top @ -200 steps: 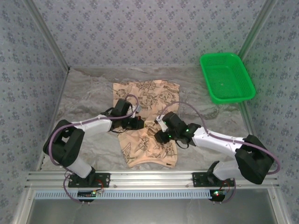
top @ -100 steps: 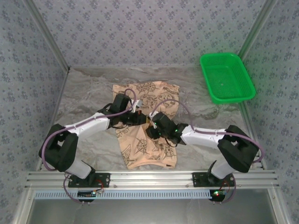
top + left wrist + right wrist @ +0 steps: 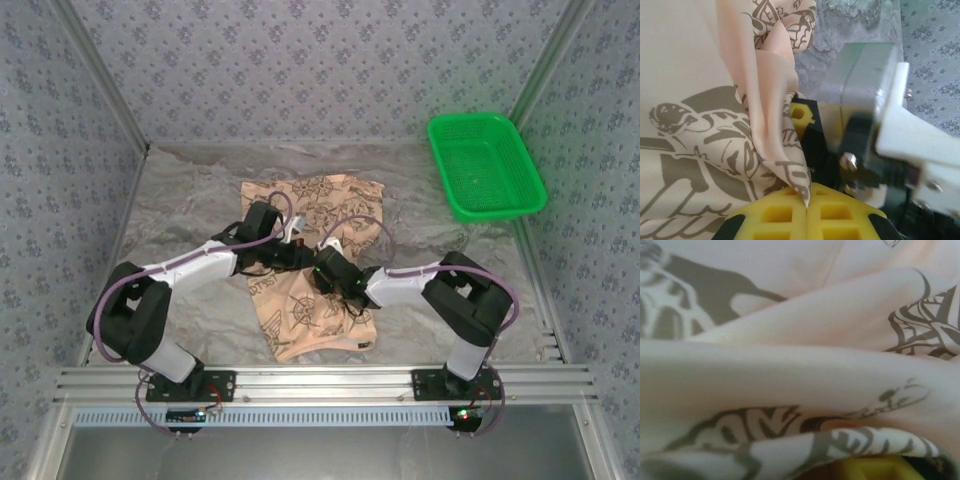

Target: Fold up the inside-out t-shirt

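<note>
The shirt [image 3: 305,315] lies print side up in the middle of the tabletop [image 3: 180,220], which is covered with a crinkled grey sheet. Its far half is spread flat. Its near half is flat too, with one end at the edge closest to the arm bases. Across the shirt's middle the cloth is bunched up where the two arms meet over it.

The left gripper [image 3: 303,256] comes in from the shirt's left side. In the left wrist view, the left gripper [image 3: 807,200] has its yellow pads pressed together on the tip of a raised fold of the shirt [image 3: 700,100]. The fold's pale reverse faces out and stands up from the pads.

The right gripper [image 3: 325,262] comes in from the shirt's right side, close beside the left one. One of its black and yellow fingers [image 3: 807,127] is touching that same raised fold. The right wrist view has shirt [image 3: 800,370] folds right up against the lens, draped over a yellow pad [image 3: 865,470] at the bottom. I cannot tell whether this gripper is apart or clamped on the cloth.

A green basket [image 3: 487,170] sits well apart from the shirt, to its far right.
</note>
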